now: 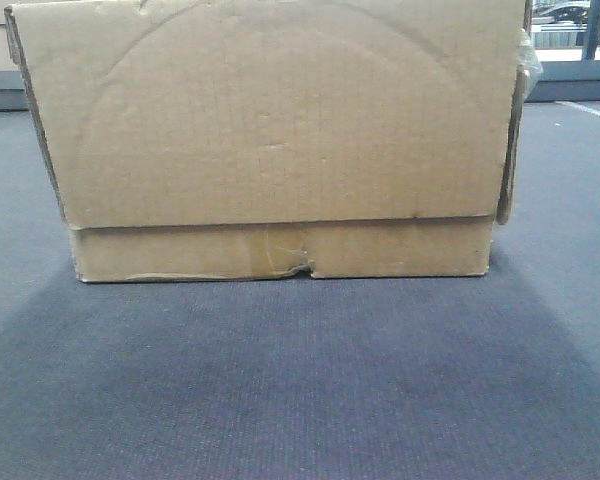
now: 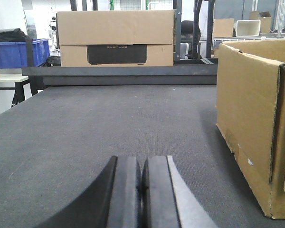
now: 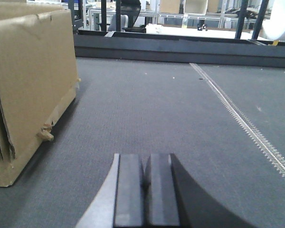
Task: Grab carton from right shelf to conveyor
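Now the carton (image 1: 270, 140) sits flat on the conveyor (image 1: 300, 380), flap seam low on its front face and a small tear at the bottom edge. Left gripper (image 2: 142, 190) is clenched on nothing, pads touching, low over the belt with the carton's side just to its right. Right gripper (image 3: 143, 192) is likewise clenched and empty, carton near on its left.

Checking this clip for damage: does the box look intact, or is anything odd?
The box sits flat on the belt but is worn: a small tear at its bottom edge, and a side flap gaping loose at the right corner.
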You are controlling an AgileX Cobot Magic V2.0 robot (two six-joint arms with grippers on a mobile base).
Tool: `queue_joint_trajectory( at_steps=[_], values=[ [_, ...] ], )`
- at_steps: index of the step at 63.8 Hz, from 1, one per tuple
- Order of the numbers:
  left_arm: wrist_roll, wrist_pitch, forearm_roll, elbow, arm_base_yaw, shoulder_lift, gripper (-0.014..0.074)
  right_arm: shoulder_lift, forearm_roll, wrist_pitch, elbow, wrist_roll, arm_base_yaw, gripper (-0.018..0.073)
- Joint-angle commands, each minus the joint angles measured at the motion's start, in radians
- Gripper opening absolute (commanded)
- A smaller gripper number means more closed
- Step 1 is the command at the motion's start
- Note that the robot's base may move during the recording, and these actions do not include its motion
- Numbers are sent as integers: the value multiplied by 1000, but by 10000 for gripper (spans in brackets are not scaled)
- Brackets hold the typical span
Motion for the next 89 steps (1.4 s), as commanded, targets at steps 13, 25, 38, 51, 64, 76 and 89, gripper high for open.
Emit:
queue_joint_trajectory(
  at_steps=[13,25,38,51,64,76,89],
  values=[
    [5,-19,-7,-2,2,-5,4,-6,27,-111,8,-9,5,-73],
    [5,-19,-7,-2,2,-5,4,-6,36,-109,8,-9,5,-73],
    [5,-19,-7,-2,2,-5,4,-6,36,-109,8,-9,5,-73],
    [5,-19,-7,-2,2,-5,4,-6,36,-109,8,-9,5,-73],
    [5,-19,-7,-2,2,-5,4,-6,36,-109,8,-9,5,-73],
    [5,-19,-7,-2,2,-5,4,-6,36,-109,8,-9,5,-73],
    [5,-19,-7,-2,2,-5,4,-6,36,-109,8,-9,5,-73]
  ],
)
